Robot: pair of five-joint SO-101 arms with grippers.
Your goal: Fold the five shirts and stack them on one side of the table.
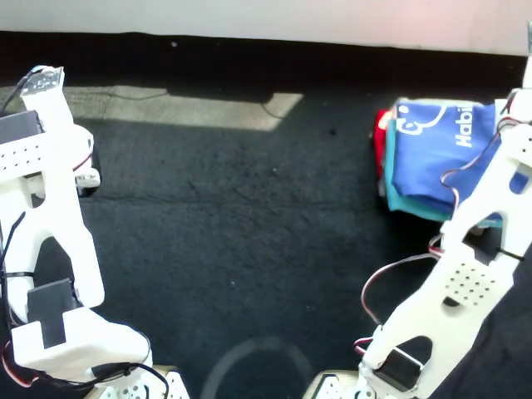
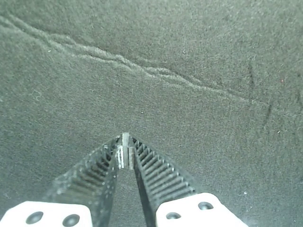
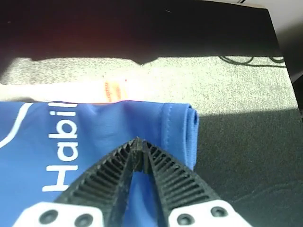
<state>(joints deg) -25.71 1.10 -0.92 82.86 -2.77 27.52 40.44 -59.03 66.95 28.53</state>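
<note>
stack [image 1: 432,158] at right side of mat [image 1: 249,233]: blue shirt [image 3: 71,127] on top, teal shirt [image 1: 407,204] under it, red shirt [image 1: 381,137] edge at side | left gripper [image 2: 125,142]: fingers together, over mat | right gripper [image 3: 138,144]: fingers together, over blue shirt near its folded edge, contact unclear

Shirt stack partly covered
The white plastic right arm [image 1: 486,241] hides one corner of the folded blue fabric shirt [image 1: 428,150]; beneath that shirt only a thin teal fabric edge, a red fabric edge and a whitish fabric edge show.
</note>
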